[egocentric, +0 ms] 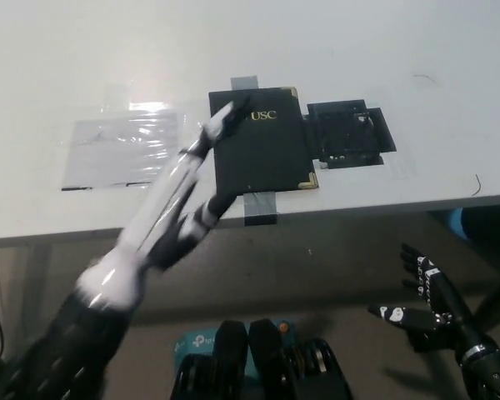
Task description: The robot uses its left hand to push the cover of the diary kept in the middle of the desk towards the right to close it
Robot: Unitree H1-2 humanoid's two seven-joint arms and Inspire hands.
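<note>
Two robot hands are in view, and only the white left robot hand [219,127] is over the counter [83,50]. At the far left of the counter a clear plastic sheet [121,152] is seen lying flat. Just to its right, the left arm is blurred by motion and reaches diagonally up from the lower left; its fingers are stretched out roughly straight and hold nothing, with the tips seen against the upper part of the diary's cover. The diary [262,140] lies at the counter's middle, near the front edge, its dark cover with gold lettering flat and facing up, so it is judged already closed. Its long axis runs away from the robot, and it lies immediately right of the left robot hand. Beside it on the right, a black taped patch [348,133] is seen. The black right robot hand [423,302] rests below the counter at lower right, fingers spread and empty, well apart from the diary.
</note>
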